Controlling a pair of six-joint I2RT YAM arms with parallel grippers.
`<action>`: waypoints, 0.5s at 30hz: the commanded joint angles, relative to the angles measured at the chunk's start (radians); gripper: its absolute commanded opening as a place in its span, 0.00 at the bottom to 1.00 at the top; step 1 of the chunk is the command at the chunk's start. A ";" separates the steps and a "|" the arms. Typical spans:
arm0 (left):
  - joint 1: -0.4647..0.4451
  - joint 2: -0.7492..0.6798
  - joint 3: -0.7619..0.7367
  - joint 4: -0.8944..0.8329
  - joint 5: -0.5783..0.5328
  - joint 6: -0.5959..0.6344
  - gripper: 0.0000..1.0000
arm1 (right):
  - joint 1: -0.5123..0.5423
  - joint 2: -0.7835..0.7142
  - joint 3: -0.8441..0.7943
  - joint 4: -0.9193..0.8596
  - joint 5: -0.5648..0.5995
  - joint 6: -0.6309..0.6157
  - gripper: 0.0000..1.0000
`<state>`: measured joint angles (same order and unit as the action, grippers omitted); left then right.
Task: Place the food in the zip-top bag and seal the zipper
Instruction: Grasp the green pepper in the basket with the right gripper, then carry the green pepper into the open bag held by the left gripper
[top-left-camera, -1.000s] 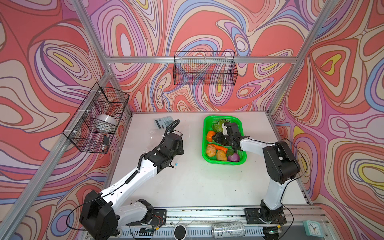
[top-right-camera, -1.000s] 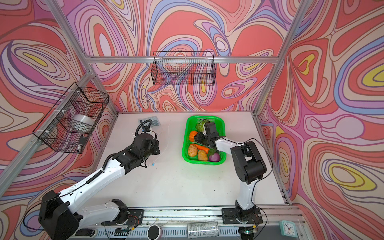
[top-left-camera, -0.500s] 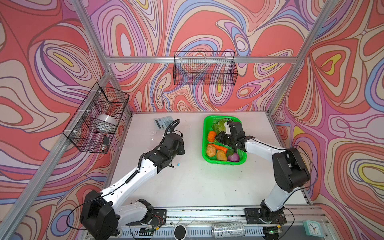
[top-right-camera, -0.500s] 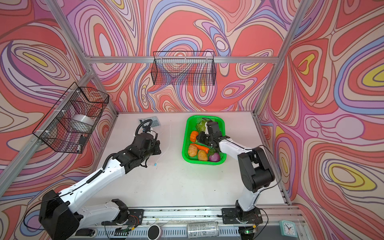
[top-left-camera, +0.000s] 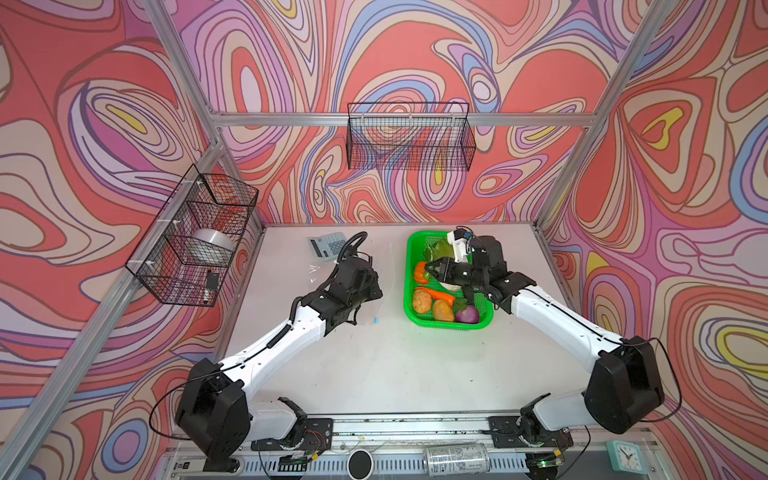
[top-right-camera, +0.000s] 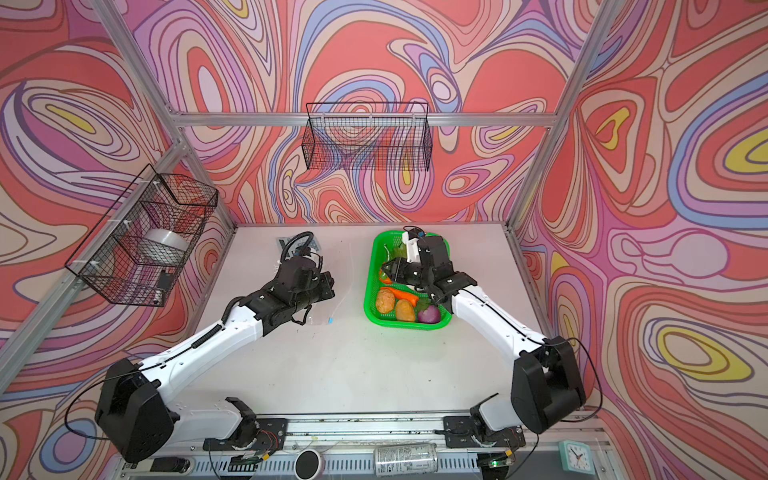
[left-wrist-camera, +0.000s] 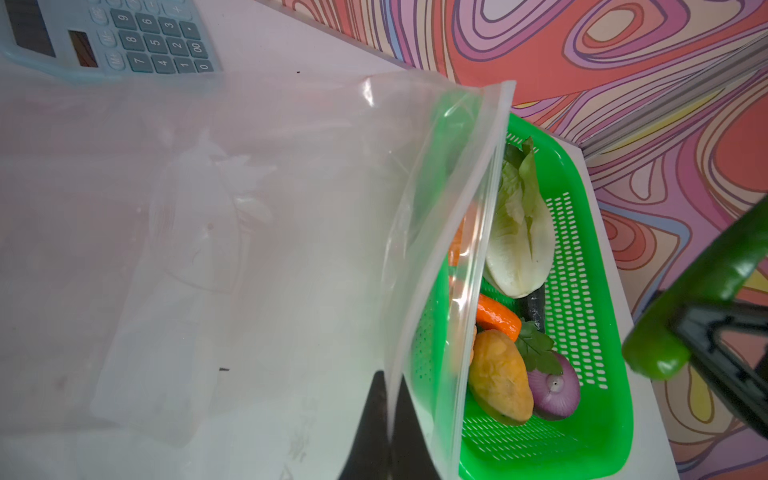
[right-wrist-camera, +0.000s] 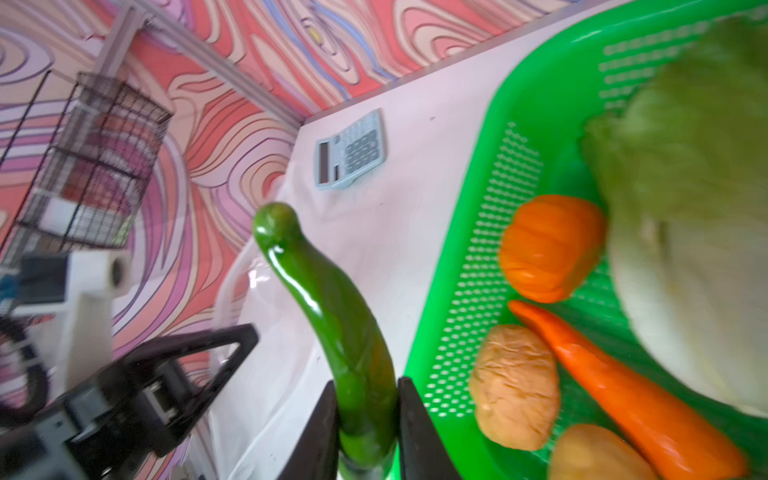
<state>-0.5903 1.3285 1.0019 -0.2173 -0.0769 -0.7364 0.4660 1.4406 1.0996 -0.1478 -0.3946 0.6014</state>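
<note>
left pincer (left-wrist-camera: 388, 384) pinching zip-top bag (left-wrist-camera: 249, 208) rim, right pincer (right-wrist-camera: 368, 386) clamped on glossy green vegetable (right-wrist-camera: 328, 307) near green basket (right-wrist-camera: 469, 257)

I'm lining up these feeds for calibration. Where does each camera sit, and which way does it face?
Both top views: high above the front edge, looking down on the table; both arms show whole.
Left wrist: behind the left gripper, which pinches the zip-top bag at its edge, facing the green basket.
Right wrist: behind the right gripper, which holds a green vegetable, facing the bag and left gripper.
Shared: both wrist views show the basket, the calculator and that vegetable.
</note>
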 joint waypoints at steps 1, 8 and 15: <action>-0.008 0.009 0.040 0.030 0.031 -0.040 0.00 | 0.085 0.003 0.024 0.115 -0.013 0.054 0.24; -0.008 -0.035 0.021 0.012 0.035 -0.059 0.00 | 0.176 0.111 0.026 0.288 0.052 0.130 0.24; -0.008 -0.064 -0.009 0.021 0.034 -0.096 0.00 | 0.215 0.185 -0.018 0.408 0.098 0.194 0.24</action>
<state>-0.5961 1.2877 1.0092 -0.2085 -0.0475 -0.7944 0.6662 1.6020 1.1065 0.1703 -0.3271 0.7483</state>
